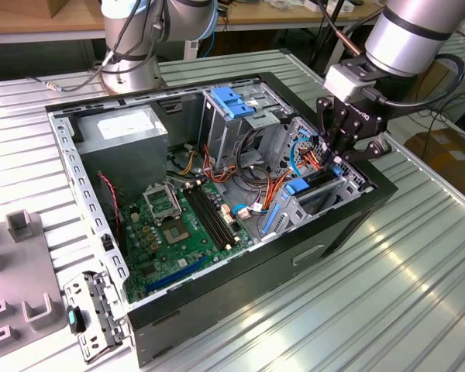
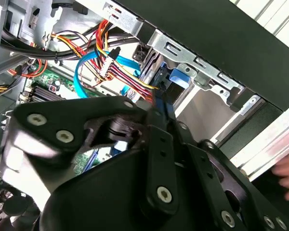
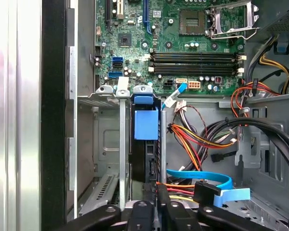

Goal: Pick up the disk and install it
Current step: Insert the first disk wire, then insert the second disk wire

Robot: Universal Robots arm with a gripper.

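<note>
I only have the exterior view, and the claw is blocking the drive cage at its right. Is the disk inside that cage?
Observer: Yes. In the first wrist view the disk stands on edge in a slot of the metal cage, with its blue rail facing the camera, just ahead of the claw.
Operator: What about the slot next to it?
Observer: The neighbouring slot, on the side of the black case wall, shows bare metal.
Operator: Any cables close by?
Observer: A flat blue cable lies beside the claw, near a bundle of red and yellow wires.
</note>
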